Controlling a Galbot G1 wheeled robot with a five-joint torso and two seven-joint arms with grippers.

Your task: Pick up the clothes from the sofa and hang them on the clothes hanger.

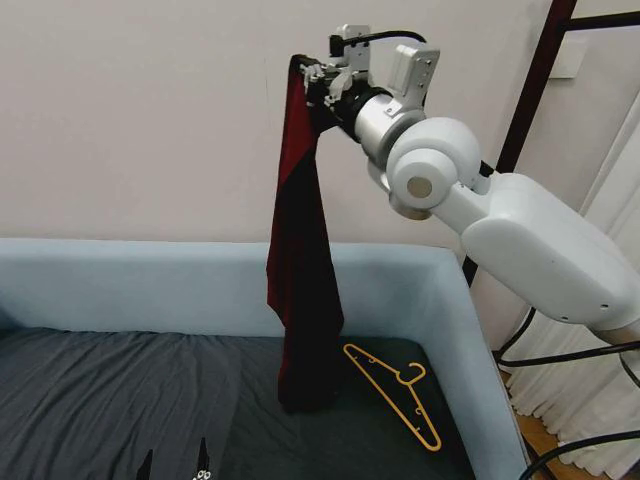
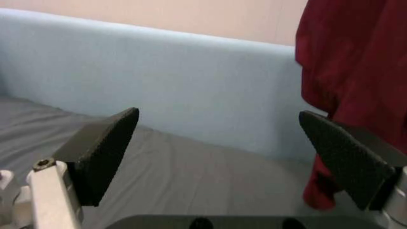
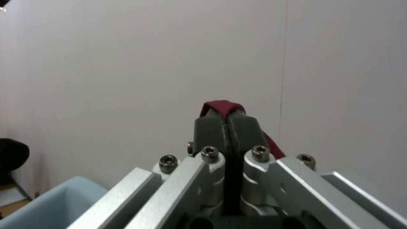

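Right end effector [image 1: 318, 85] is up high in front of the wall [image 1: 150, 120], clenched on the top edge of the dark red garment [image 1: 300, 250]. The right wrist view shows the jaws pressed together with a fold of red fabric pinched at the tips. Garment hangs straight down from the grip as one long drape in front of the sofa backrest [image 1: 130, 285]. Its lower end is down at the dark grey seat cover [image 1: 110, 400]; can't tell if it touches. Yellow hanger [image 1: 395, 392] lies flat on the seat cover just right of the garment's lower end, near the sofa's right-hand corner. Left end effector [image 2: 218, 116] sits low over the seat cover, released, jaws wide apart with nothing between them, the garment off to one side. Dark rack post [image 1: 532, 90] stands by the wall, right of the sofa.
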